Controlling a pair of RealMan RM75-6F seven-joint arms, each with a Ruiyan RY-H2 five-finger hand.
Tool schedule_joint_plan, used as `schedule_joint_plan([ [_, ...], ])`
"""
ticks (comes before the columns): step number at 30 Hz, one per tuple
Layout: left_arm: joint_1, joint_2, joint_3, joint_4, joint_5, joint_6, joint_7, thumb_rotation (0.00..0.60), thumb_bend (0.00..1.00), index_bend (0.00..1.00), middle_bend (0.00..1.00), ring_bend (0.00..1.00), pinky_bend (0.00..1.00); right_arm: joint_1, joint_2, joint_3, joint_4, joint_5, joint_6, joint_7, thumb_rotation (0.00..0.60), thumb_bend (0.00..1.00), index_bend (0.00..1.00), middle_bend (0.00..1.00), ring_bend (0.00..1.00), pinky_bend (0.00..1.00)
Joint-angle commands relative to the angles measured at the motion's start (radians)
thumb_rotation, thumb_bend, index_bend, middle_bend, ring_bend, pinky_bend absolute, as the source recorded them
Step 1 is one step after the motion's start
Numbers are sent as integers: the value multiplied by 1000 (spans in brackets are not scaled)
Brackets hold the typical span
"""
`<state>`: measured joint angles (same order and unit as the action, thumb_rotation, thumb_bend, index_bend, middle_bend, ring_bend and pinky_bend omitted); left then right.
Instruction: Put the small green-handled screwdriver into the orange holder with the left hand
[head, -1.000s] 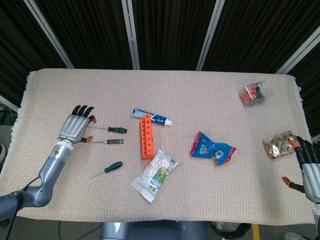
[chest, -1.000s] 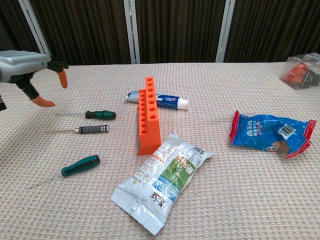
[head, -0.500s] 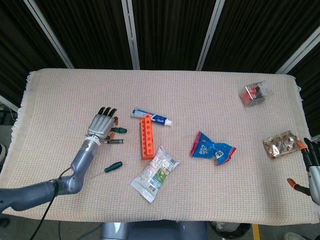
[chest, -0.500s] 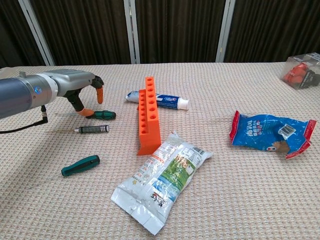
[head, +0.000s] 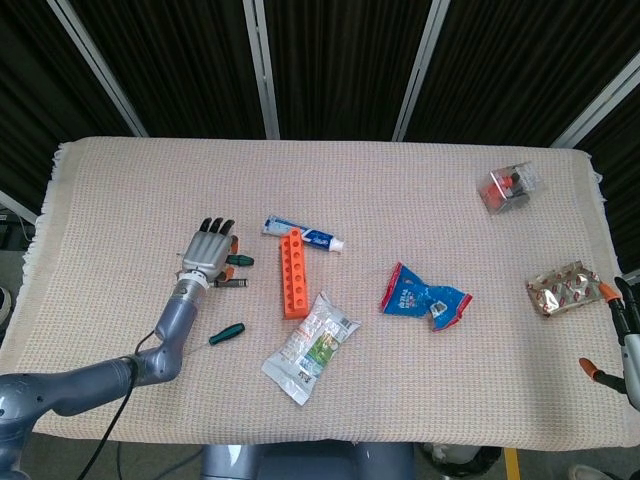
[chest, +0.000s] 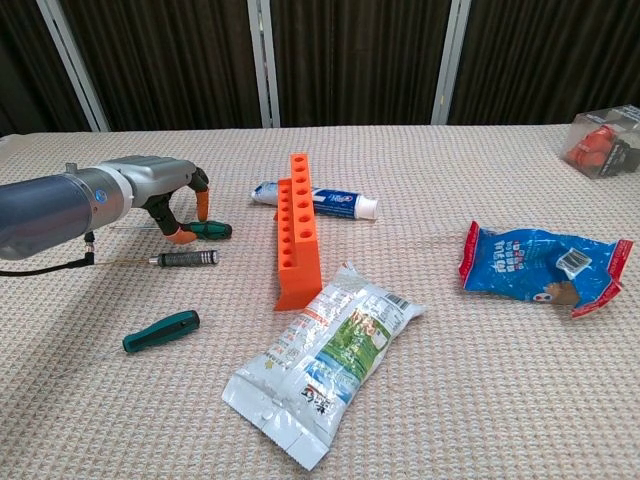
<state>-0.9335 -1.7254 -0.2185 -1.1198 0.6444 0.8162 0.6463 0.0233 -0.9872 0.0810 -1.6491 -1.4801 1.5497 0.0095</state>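
Note:
The small green-handled screwdriver (chest: 212, 229) (head: 238, 260) lies flat on the woven cloth, left of the orange holder (chest: 298, 230) (head: 294, 272). The holder is a long upright block with a row of holes. My left hand (chest: 165, 192) (head: 207, 250) hangs low over the screwdriver's shaft end. Its orange-tipped fingers (chest: 200, 206) arch above the handle's left end, and the thumb tip sits on the near side. I see no closed grip; the tool rests on the table. My right hand (head: 622, 335) stays at the table's right edge, fingers spread, holding nothing.
A black-handled screwdriver (chest: 188, 259) lies just nearer than the green one. A bigger teal-handled one (chest: 162, 331) lies nearer still. Toothpaste (chest: 330, 202) is behind the holder and a white snack bag (chest: 325, 360) in front. A blue packet (chest: 540, 266) and clear box (chest: 603, 140) lie right.
My left hand has swung right from the table's left side, then settled lower over the green screwdriver's shaft end. The right hand has barely moved at the right edge.

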Motion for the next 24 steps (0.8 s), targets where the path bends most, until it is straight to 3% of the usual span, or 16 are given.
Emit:
schedule_joint_plan([
  [1, -3, -9, 3, 13, -1, -3, -6, 600, 319, 397, 55, 0, 0, -2, 0, 0, 1, 1, 1, 1, 600, 0, 77, 0, 0, 0],
  [18, -33, -68, -12, 82, -17, -15, -15, 600, 319, 421, 63, 0, 0, -16, -2, 3, 10, 14, 9, 10, 600, 0, 86, 0, 0, 0],
  [24, -39, -102, -17, 123, 2, -6, -31, 600, 341, 491, 97, 0, 0, -22, -2, 4, 11, 17, 15, 11, 600, 0, 90, 0, 0, 0],
])
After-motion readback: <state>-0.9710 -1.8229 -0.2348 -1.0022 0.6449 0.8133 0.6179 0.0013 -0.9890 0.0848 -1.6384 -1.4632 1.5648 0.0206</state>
